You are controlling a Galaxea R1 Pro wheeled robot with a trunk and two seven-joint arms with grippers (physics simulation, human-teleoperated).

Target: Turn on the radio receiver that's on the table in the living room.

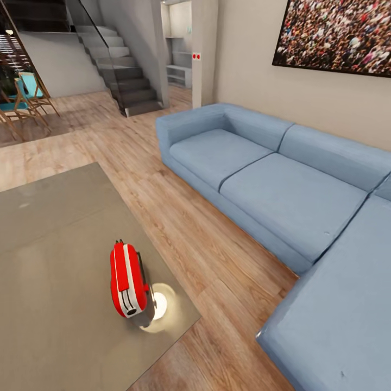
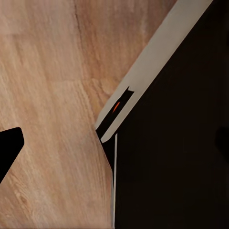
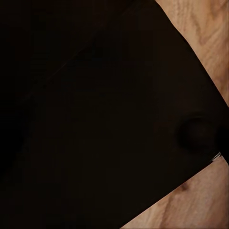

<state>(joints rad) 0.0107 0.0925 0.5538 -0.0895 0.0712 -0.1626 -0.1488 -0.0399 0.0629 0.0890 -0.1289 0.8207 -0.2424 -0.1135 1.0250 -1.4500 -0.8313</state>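
The red radio receiver [image 1: 128, 279] with white stripes stands on the grey-taupe table [image 1: 54, 228], close to its right edge and near corner, narrow end toward me. Its dial face is turned away and hidden. A pale round bright patch [image 1: 162, 307] lies on the tabletop beside it. In the left wrist view a black tip [image 2: 7, 149], perhaps one finger, juts in over the wood floor [image 2: 47, 71], next to a dark, white-edged panel of my own body [image 2: 171, 143]. The right wrist view looks onto a dark panel [image 3: 95, 114] with floor at the corners.
A light-blue sectional sofa [image 1: 282, 190] runs along the right, with a strip of plank floor [image 1: 206, 244] between it and the table. Stairs [image 1: 122, 70] rise at the back. Wooden chairs [image 1: 24, 100] stand far left. A large picture [image 1: 336, 32] hangs above the sofa.
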